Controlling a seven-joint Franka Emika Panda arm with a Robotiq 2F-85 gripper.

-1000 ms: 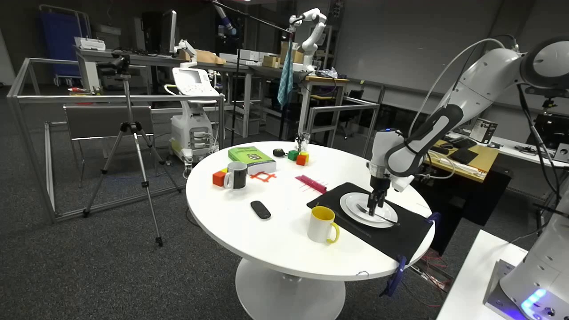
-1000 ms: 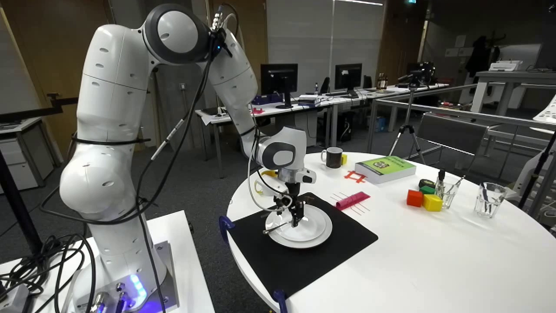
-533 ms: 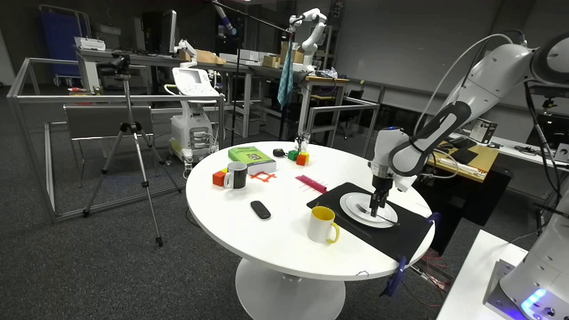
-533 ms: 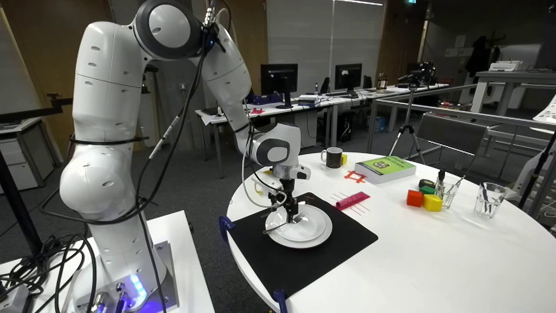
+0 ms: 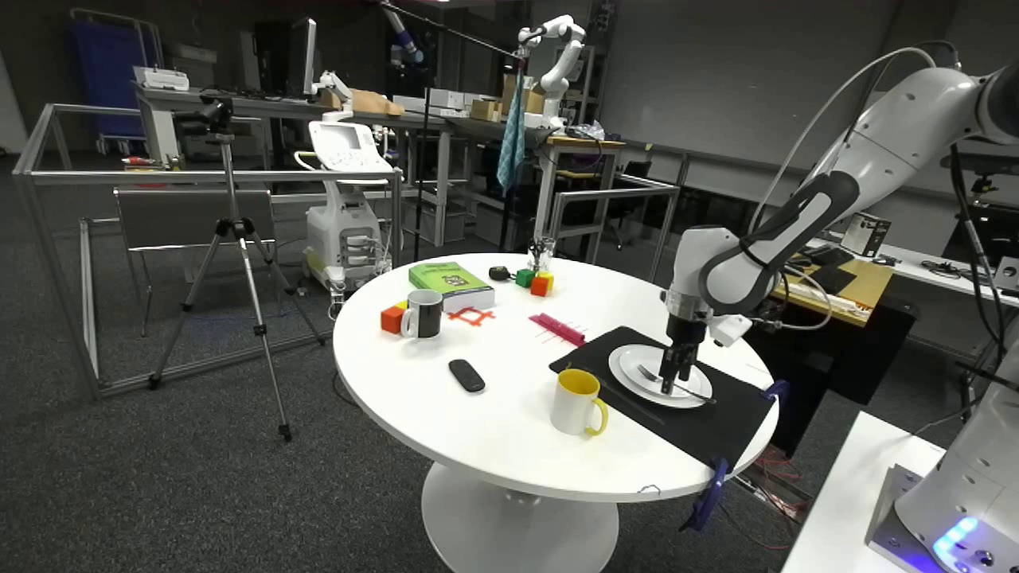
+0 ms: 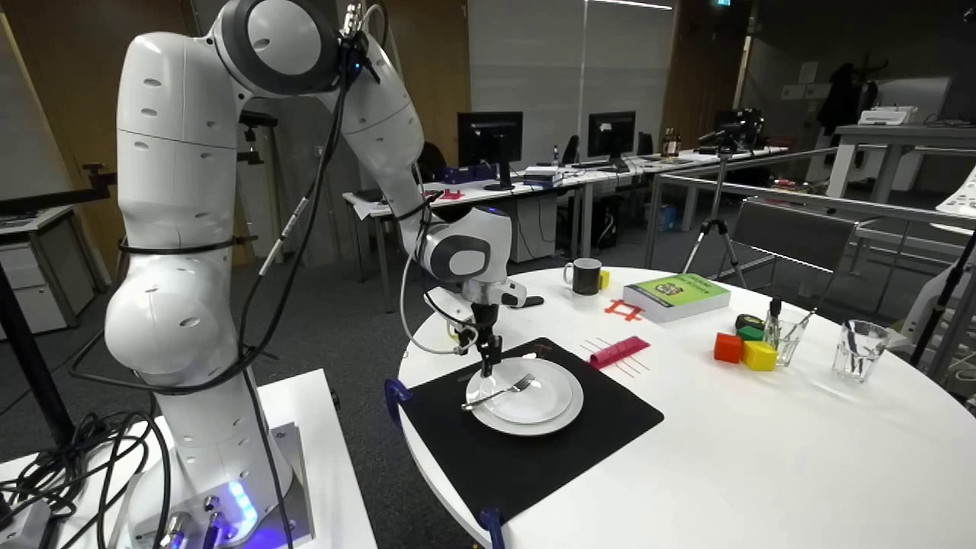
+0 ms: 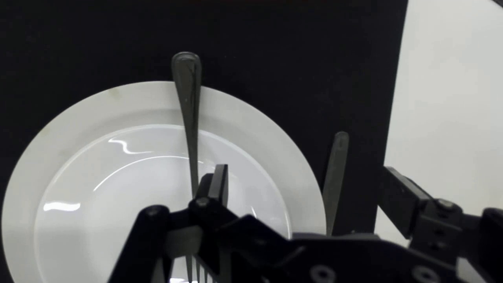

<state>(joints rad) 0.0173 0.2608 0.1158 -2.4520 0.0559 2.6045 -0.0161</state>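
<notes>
The gripper (image 7: 306,184) has its two fingers spread wide apart, with nothing pinched between them; in the right half of the wrist view, the gap stands over the rim of the plates and the knife (image 7: 336,173).

The fork (image 7: 190,104) lies across the upper plate (image 7: 118,220); its handle passes over the rim of the lower plate (image 7: 94,118), toward the upper middle of this view; in an exterior view, below the centre of the frame, it appears apart from the fingers; so I judge that the fork rests by itself on the plates and that nothing is being carried; the knife, just beside the plates, is not taken up.

The fork and the knife look metallic, the fork with a slender neck and a rounded handle end; the plates are round, glossy and white, probably ceramic; the mat (image 6: 518,469) under them is dark, flat and straight-edged, on a smooth white table (image 5: 493,434); at the lower middle of an exterior view stands a cylindrical mug (image 5: 571,410), white outside, yellow inside.
</notes>
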